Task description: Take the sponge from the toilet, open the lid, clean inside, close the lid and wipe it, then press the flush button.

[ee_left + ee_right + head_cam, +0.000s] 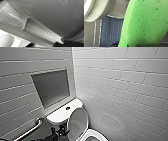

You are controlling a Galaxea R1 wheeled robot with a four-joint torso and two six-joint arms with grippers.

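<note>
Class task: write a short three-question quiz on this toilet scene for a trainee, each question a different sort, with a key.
1. True or false: the lid is raised.
2. The sponge is: A green, B yellow, C pink.
3. Fill in: the flush button sits on top of the ____.
Key: 1 true; 2 A; 3 tank.
</note>
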